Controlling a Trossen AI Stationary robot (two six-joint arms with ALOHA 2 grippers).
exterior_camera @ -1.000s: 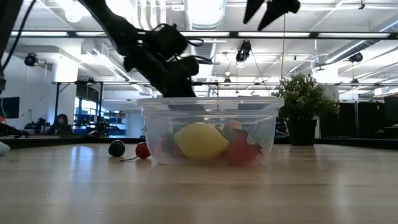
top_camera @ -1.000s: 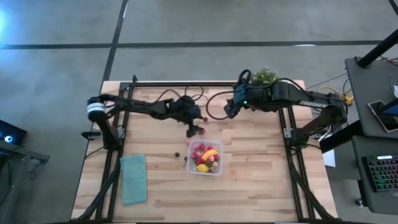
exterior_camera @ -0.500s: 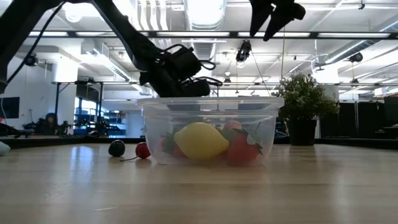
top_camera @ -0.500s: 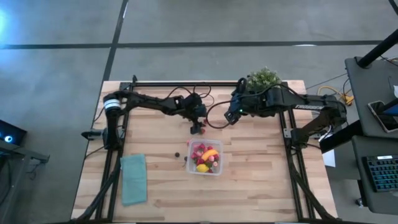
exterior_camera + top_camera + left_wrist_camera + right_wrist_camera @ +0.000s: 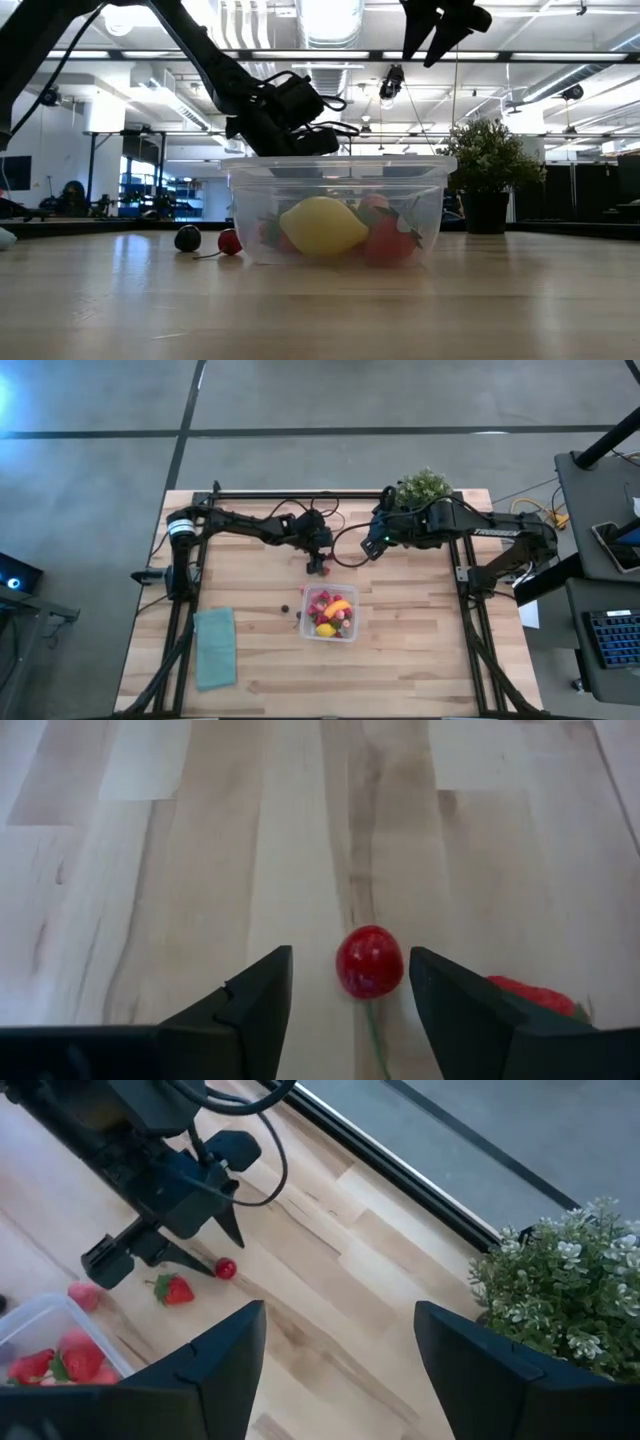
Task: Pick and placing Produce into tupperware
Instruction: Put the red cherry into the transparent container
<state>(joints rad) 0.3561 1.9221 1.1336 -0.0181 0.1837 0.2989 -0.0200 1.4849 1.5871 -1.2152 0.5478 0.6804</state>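
From above, the left end effector is at twelve o'clock of the tupperware. Its wrist view shows fingers narrowing, still apart, around a red cherry on the tabletop; pickup looks imminent. The right end effector hovers spread.

Red cherry, yellow lemon (teal cloth)
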